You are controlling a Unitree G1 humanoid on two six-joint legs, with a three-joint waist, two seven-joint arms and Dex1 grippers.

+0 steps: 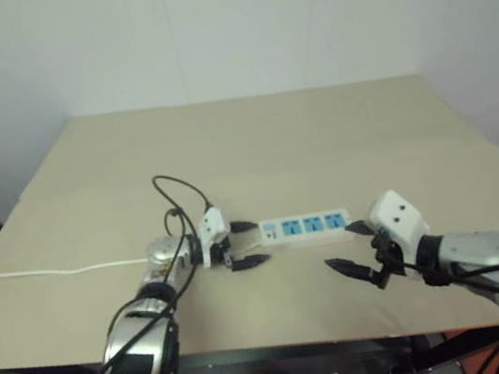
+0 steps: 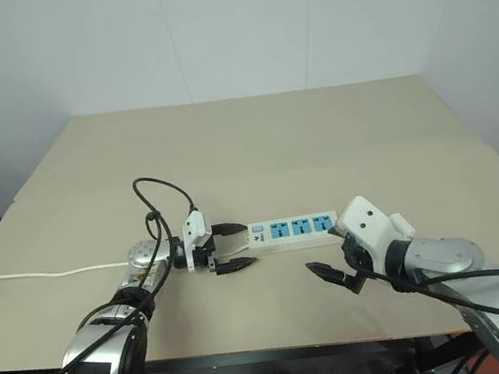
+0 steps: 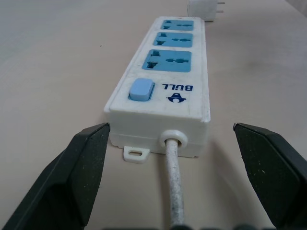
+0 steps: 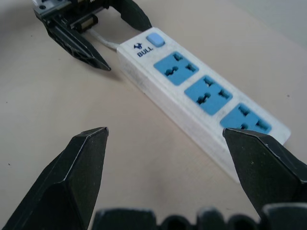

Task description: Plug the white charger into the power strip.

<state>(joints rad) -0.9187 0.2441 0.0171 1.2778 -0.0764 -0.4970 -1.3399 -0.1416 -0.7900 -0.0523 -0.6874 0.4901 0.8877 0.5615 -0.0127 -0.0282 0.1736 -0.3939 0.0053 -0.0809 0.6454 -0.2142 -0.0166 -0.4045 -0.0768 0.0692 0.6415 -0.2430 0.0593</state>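
The power strip (image 1: 305,228) lies flat on the tan table, a white bar with three blue sockets and a blue switch (image 3: 141,89) at its cord end. The white charger (image 3: 204,9) sits on the table just past the strip's far end, prongs sticking out sideways. My left gripper (image 1: 247,244) is open, its fingers on either side of the cord end without touching it. At the strip's other end my right gripper (image 1: 355,249) is open too, with nothing between its fingers (image 4: 86,163). The right wrist view also shows the left gripper (image 4: 96,36) beyond the switch.
The strip's thin white cord (image 1: 54,271) runs left across the table (image 1: 251,139) to its left edge. A black cable (image 1: 175,194) loops above my left wrist. A pale wall stands behind the table's far edge.
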